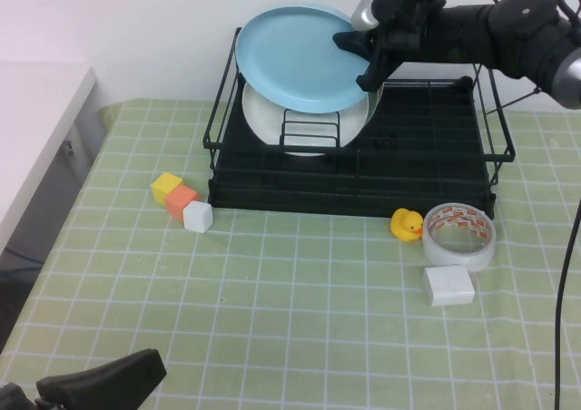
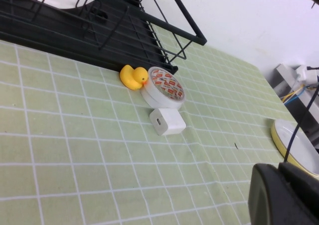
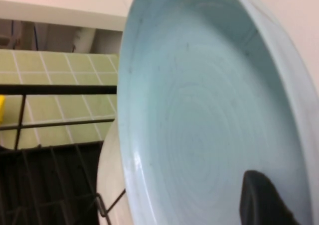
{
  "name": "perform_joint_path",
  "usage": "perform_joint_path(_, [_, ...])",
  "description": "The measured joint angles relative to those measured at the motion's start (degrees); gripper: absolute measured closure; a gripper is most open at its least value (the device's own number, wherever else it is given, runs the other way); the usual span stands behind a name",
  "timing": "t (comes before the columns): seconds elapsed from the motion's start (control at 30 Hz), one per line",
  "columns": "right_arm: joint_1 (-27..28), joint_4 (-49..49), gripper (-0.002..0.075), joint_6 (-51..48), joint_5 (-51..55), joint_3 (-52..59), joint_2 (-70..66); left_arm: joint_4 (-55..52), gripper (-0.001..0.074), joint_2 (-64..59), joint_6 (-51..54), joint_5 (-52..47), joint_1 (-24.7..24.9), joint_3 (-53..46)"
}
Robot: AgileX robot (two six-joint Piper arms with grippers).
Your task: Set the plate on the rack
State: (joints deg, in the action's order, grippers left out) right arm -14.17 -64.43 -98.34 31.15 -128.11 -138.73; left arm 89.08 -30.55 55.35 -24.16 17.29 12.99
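Observation:
The light blue plate (image 1: 295,56) is tilted in the air above the back left part of the black wire rack (image 1: 436,161). My right gripper (image 1: 363,61) is shut on the plate's right rim. In the right wrist view the plate (image 3: 209,105) fills the picture, and one dark fingertip (image 3: 258,197) lies on its face. A white plate (image 1: 304,124) stands in the rack's divider wires just below the blue plate. My left gripper (image 1: 100,381) is high over the near left of the table, far from the rack, with its fingers (image 2: 281,195) together and empty.
Yellow, orange and white cubes (image 1: 182,201) lie left of the rack. A yellow duck (image 1: 407,224), a tape roll (image 1: 458,235) and a white block (image 1: 448,286) lie in front of its right corner. A yellow-rimmed plate (image 2: 299,150) shows in the left wrist view.

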Motion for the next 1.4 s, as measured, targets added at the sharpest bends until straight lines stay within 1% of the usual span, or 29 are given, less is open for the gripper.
perform_joint_path(0.17, [0.08,-0.21,0.0608,0.00,1.84,-0.59,-1.08,0.00,0.0736,0.00,0.00,1.74,0.00,0.00])
perform_joint_path(0.5, [0.21,-0.18,0.0599,-0.47,2.69,-0.59,-4.05,0.00,0.0736,0.00,0.00,1.99,0.00,0.00])
perform_joint_path(0.53, [0.21,-0.18,0.0578,-0.35,2.81,-0.59,-4.05,0.00,0.0736,0.00,0.00,1.99,0.00,0.00])
perform_joint_path(0.6, [0.21,-0.18,0.0505,0.68,3.05,-0.59,-4.05,0.00,0.0736,0.00,0.00,2.28,0.00,0.00])
perform_joint_path(0.67, [0.21,-0.18,0.0411,4.59,3.28,-0.59,-4.05,0.00,0.0736,0.00,0.00,2.93,0.00,0.00])
perform_joint_path(0.73, [0.45,-0.18,0.0356,9.29,3.66,-0.59,-3.91,0.00,0.0736,0.00,-0.09,4.01,0.00,0.00])
perform_joint_path(0.8, [1.16,0.27,0.0330,12.66,4.71,-0.59,-3.30,0.00,0.0736,0.00,-0.09,5.04,0.00,0.00])
perform_joint_path(0.9, [2.54,1.17,0.0324,16.76,7.48,-0.59,-1.24,-0.12,0.0736,0.11,-0.09,6.35,0.00,-0.06])
perform_joint_path(0.97, [3.70,2.29,0.0341,19.96,10.90,-0.59,1.40,-0.70,0.0736,0.26,-0.09,6.78,0.00,-0.06])
perform_joint_path(1.03, [4.78,3.93,0.0389,24.36,15.58,-0.59,4.47,-1.87,0.0736,0.79,-0.09,6.78,0.00,-0.06])
perform_joint_path(1.1, [5.90,5.78,0.0482,28.40,20.61,-0.59,8.54,-3.74,0.0736,1.66,-0.09,5.58,0.00,-0.06])
perform_joint_path(1.17, [6.91,7.78,0.0603,31.77,27.04,-0.59,12.86,-7.44,0.0736,3.19,-0.09,3.92,0.00,-0.06])
perform_joint_path(1.23, [7.53,9.32,0.0667,34.55,33.30,-0.70,16.64,-10.74,0.0736,4.72,-0.44,3.48,0.00,-0.06])
perform_joint_path(1.3, [7.77,11.30,0.0697,37.27,37.48,-0.70,20.16,-12.06,0.0736,6.16,-1.01,5.63,0.00,-0.06])
perform_joint_path(1.4, [7.77,14.21,0.0714,41.52,39.21,0.73,26.42,-12.27,0.0736,8.12,-1.89,12.79,0.00,-0.06])
